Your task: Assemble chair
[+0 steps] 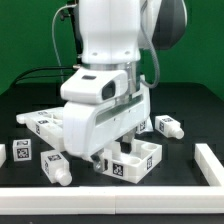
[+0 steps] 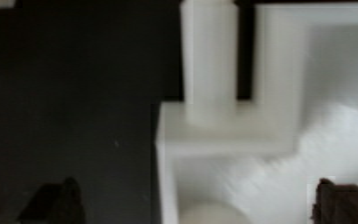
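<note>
The chair's white tagged parts lie on the black table. A blocky white chair piece [image 1: 138, 160] with marker tags sits at the front centre, right under my gripper [image 1: 122, 150]. In the wrist view this piece [image 2: 247, 150] fills the right side, with a narrow white post [image 2: 208, 55] rising from it. My gripper [image 2: 199, 205] is open, its two dark fingertips [image 2: 55, 200] far apart. One is over the black table and the other over the white piece. Nothing is held.
More white tagged parts lie around: one at the exterior view's left back [image 1: 40, 122], a small block at far left [image 1: 22, 152], a leg-like piece at front left [image 1: 55, 168] and one at the right [image 1: 166, 126]. A white rail [image 1: 208, 165] borders the front and right.
</note>
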